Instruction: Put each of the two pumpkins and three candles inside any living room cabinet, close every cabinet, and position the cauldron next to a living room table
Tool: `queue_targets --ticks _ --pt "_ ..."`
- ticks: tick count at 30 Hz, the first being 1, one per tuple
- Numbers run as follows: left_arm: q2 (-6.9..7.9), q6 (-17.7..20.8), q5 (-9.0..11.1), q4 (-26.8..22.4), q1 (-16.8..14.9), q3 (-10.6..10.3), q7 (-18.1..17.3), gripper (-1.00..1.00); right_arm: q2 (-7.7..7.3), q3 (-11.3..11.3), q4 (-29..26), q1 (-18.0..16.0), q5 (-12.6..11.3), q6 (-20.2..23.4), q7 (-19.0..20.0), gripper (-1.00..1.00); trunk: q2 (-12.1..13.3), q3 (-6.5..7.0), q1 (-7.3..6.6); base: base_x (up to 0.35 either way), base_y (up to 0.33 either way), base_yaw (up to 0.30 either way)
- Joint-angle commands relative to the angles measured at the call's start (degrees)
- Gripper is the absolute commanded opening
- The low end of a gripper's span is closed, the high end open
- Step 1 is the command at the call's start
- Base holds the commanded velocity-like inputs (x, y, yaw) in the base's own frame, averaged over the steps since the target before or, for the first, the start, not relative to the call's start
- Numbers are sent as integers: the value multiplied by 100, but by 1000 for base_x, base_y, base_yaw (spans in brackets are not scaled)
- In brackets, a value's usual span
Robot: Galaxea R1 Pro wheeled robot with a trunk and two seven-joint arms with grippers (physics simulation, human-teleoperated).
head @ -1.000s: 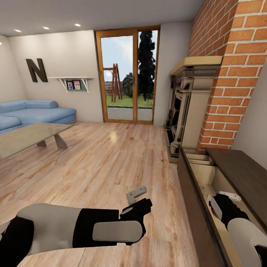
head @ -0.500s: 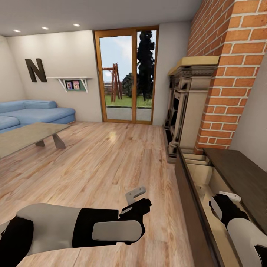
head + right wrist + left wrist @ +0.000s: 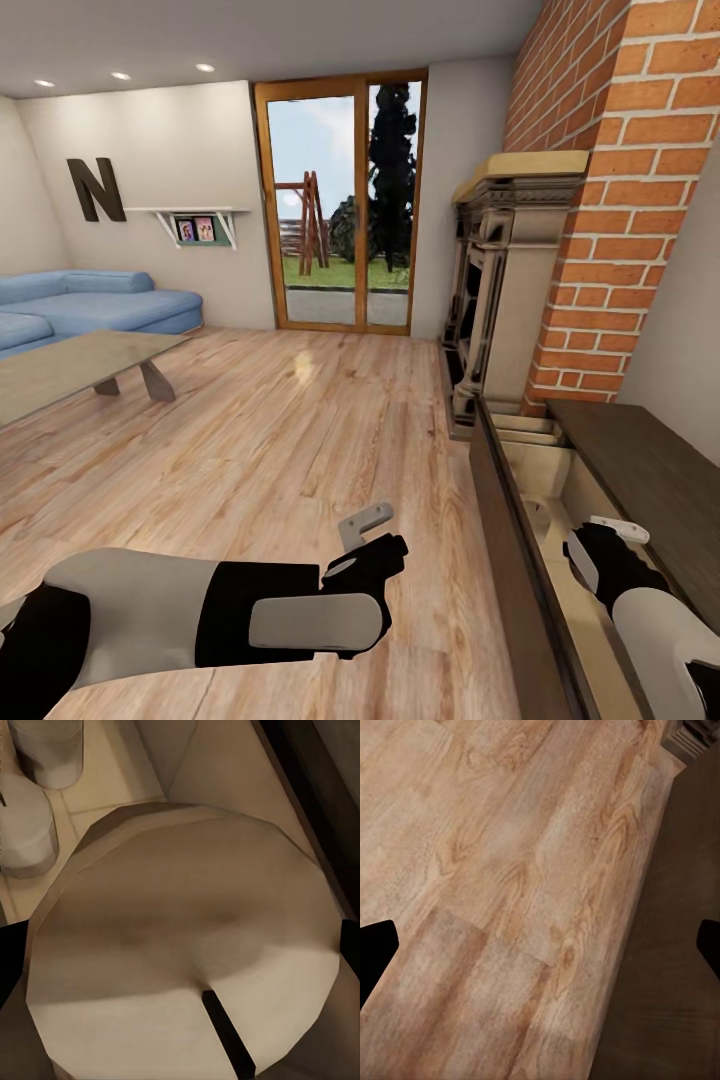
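Candles sit inside the cabinet's (image 3: 520, 560) open drawer at the right of the room, and our right wrist view looks down on them: one beige candle (image 3: 187, 945) with a flat round top lies close under our right gripper (image 3: 180, 952), and two more candle (image 3: 26, 825) shapes stand beyond it on the tan drawer floor (image 3: 112, 776). Our right jaws flank the near candle, but we cannot tell whether they pinch it. From the head view our right arm (image 3: 640, 600) reaches down into the drawer.

Our left gripper (image 3: 365, 535) hangs over the wooden floor (image 3: 300, 440) just left of the drawer front, its jaws spread wide with nothing between them. Far left stands the grey coffee table (image 3: 70, 365), with the blue sofa (image 3: 90, 300) beyond it. The stone fireplace (image 3: 505, 290) stands past the cabinet's far end.
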Motion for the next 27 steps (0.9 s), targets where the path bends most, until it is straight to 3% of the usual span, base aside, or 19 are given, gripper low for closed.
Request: queue_targets --ticks 1,9,16,27 --pt "2 -25 16 -5 -8 -8 3 100 4 -17 -9 -3 26 38 -1 -100 -3 -6 -1 0 0 0" --pt "2 -25 17 -5 -8 -10 3 100 5 -17 -9 -3 24 44 8 -100 -3 -6 -1 0 0 0" --pt "-5 -25 17 -5 -8 -12 3 100 5 -15 -11 -3 26 44 8 -100 -282 -132 152 0 0 0" --pt "-6 -25 17 -5 -8 -16 3 100 5 -14 -10 -3 28 44 8 -100 -297 -376 180 0 0 0"
